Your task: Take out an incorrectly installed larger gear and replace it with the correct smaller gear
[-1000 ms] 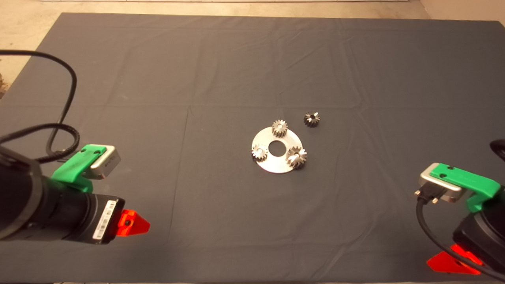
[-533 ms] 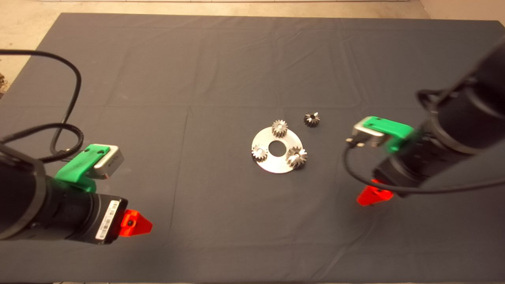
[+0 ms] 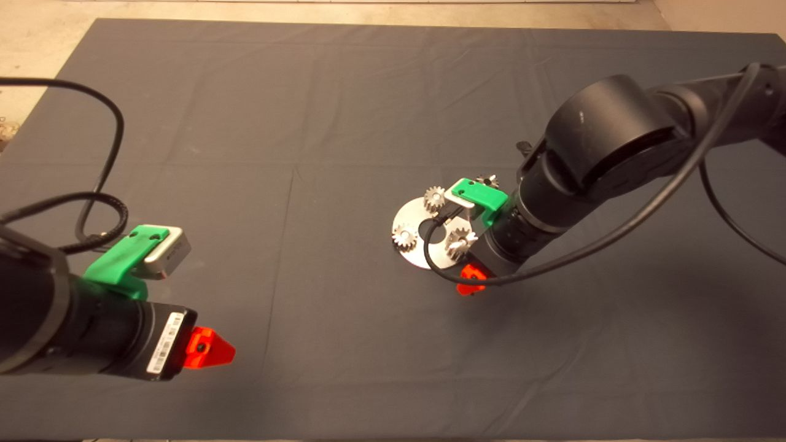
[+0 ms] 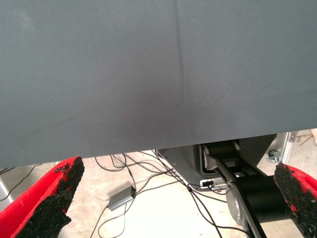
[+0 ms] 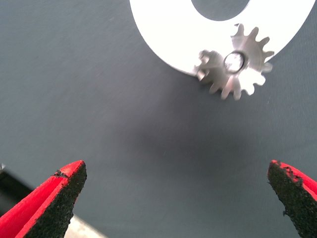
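Note:
The larger gear (image 3: 460, 240) sits on a peg at the near right of the round steel plate (image 3: 405, 216), partly behind a cable. In the right wrist view the larger gear (image 5: 235, 62) lies ahead of the fingers on the plate's (image 5: 163, 29) rim. My right gripper (image 3: 470, 280) hovers just in front of this gear, and the wrist view shows the gripper (image 5: 173, 198) open and empty. The smaller gear (image 3: 489, 180) lies on the mat beyond the plate, mostly hidden by the green mount. My left gripper (image 3: 209, 348) waits open at the lower left.
Two small silver gears (image 3: 434, 197) (image 3: 404, 236) stand on the plate's far and left pegs. The dark mat (image 3: 307, 123) spreads all around. The left wrist view shows the mat's edge and the floor with cables (image 4: 124, 198).
My right arm has swung from the lower right edge leftward over the mat to the plate, ending beside the larger gear. The left arm has barely moved.

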### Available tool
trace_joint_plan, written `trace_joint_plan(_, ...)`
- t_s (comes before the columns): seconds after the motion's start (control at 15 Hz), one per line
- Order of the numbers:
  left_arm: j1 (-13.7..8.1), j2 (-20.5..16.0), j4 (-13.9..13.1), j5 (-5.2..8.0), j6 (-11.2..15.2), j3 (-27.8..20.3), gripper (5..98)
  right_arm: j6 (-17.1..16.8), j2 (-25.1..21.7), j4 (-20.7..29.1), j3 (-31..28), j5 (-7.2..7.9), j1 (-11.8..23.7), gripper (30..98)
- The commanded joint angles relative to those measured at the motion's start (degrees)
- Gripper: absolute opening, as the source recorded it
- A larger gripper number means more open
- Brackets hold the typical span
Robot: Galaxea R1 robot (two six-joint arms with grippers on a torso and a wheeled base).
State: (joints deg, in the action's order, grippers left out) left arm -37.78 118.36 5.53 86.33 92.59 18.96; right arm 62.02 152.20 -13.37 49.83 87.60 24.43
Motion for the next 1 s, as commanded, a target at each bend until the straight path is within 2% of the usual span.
trace_joint_plan(0.0,-0.4,-0.2,-1.0,0.23,0.2,-0.9,98.2,-2.6,1.0,-9.0,2.2,6.80,-2.8,96.8)
trace_joint_plan(0.33,-0.4,-0.2,-1.0,0.24,0.1,-0.9,98.3,-2.8,-0.3,-13.4,2.9,7.06,-3.4,96.8)
trace_joint_plan(0.93,-0.2,-0.2,-1.0,0.15,0.0,-0.9,98.2,-2.8,-1.3,-15.7,6.3,6.97,-6.3,96.8)
